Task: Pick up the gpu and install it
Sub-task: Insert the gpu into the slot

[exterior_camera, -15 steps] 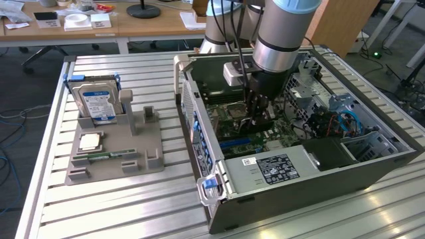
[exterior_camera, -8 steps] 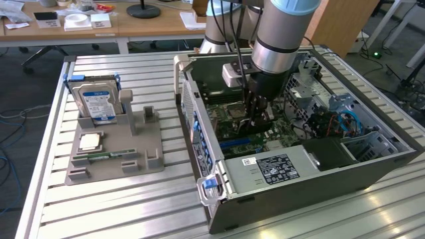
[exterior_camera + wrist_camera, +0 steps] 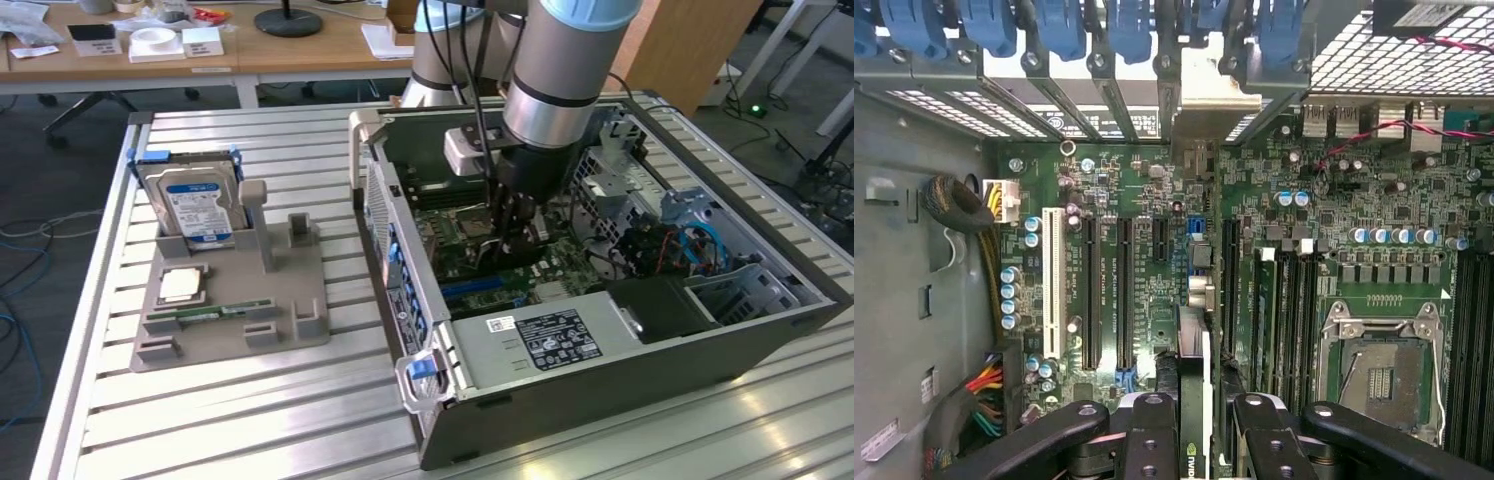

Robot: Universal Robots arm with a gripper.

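The gpu (image 3: 1192, 385) stands on edge over the green motherboard (image 3: 1144, 200) inside the open computer case (image 3: 747, 340). Its thin green card and black fan side run between my two black fingers (image 3: 1150, 440). Its silvery end bracket (image 3: 1219, 85) reaches the case's rear slot openings. My gripper (image 3: 1194, 440) is shut on the gpu. In the exterior view the gripper (image 3: 514, 232) hangs low in the middle of the case, with the dark gpu (image 3: 518, 252) just over the board.
Long black expansion slots (image 3: 1091, 290) lie beside the card and an empty CPU socket (image 3: 1379, 365) on its other side. Blue slot latches (image 3: 1054, 25) line the case's rear. On the exterior view's left, a grey fixture (image 3: 287, 320) holds a hard drive (image 3: 198, 205), a CPU (image 3: 180, 285) and a RAM stick (image 3: 200, 315).
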